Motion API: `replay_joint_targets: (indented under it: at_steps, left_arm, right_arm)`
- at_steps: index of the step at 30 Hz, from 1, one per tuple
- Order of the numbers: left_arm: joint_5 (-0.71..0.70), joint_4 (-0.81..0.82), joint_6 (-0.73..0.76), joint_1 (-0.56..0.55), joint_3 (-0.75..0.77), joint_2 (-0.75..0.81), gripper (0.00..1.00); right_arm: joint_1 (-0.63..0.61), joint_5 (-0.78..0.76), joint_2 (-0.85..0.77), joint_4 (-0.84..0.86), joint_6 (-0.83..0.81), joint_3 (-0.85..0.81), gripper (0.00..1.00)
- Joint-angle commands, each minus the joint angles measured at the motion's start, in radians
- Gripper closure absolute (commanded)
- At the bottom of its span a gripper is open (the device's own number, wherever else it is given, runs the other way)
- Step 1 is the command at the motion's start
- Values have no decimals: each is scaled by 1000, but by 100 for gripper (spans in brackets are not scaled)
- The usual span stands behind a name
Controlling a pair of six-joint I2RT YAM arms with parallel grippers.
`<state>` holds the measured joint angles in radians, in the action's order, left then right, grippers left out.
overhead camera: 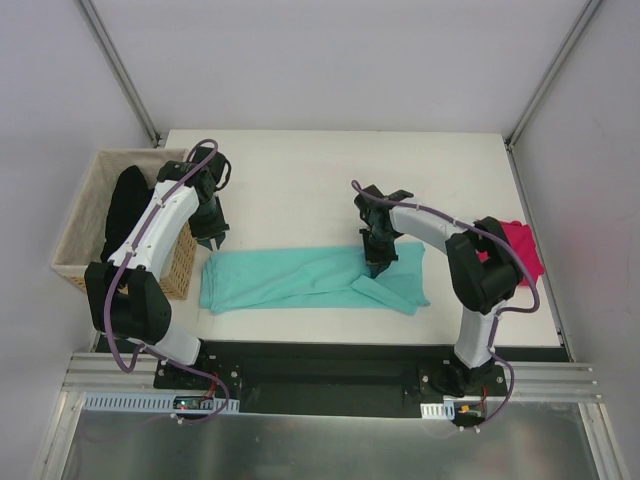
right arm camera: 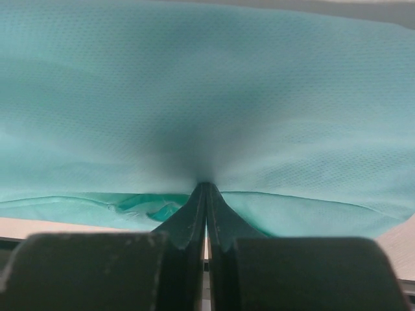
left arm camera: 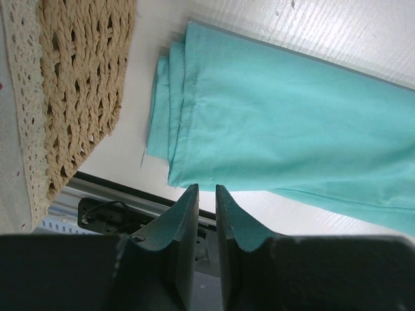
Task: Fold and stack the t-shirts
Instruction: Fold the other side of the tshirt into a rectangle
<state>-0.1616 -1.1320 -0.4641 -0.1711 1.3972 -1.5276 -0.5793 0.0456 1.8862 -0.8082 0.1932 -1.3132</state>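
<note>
Closest in the right wrist view, the right gripper (right arm camera: pixel 206 188) has its two dark fingers pressed together, pinching a fold of the teal shirt (right arm camera: pixel 207 97). The cloth fans out from the pinch and fills everything ahead of the jaws. A looser layer sags just below and to the left of them.

From above, the teal shirt (overhead camera: pixel 310 280) lies as a long narrow band across the table (overhead camera: pixel 300 170), already folded lengthwise. The right gripper (overhead camera: pixel 378 262) bites it towards its right end, where a flap lies crooked.

The left gripper (left arm camera: pixel 205 189) hovers off the band's left end, fingers slightly parted with only a thin slit between them, holding nothing. The shirt's layered end lies just ahead of these jaws, and a wicker basket (left arm camera: pixel 78 84) sits close to their left. Something dark lies in the basket; I cannot tell what.

The pink shirt (overhead camera: pixel 520 250) lies bunched well off to the right of the right jaws, at the table's edge, not yet folded.

The step in hand looks like folding the band crosswise. To do it well, the right jaws should hold all layers, lift only enough to clear the cloth beneath, and carry the end straight along the band so edges meet squarely. The left jaws could press the near end down to stop it sliding towards the basket.
</note>
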Motion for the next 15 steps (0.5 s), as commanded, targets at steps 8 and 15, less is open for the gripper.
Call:
replay_joint_targets:
  at_steps: [8,15]
  left_arm:
    - [-4,3,-28,-13,-6,-12,84]
    - [-4,24,-31,-24,-10,-26,84]
  right_arm:
    - [-37,34,-87,-72,6,-4,99]
    - [-63,42,-114,-100,5,3,99]
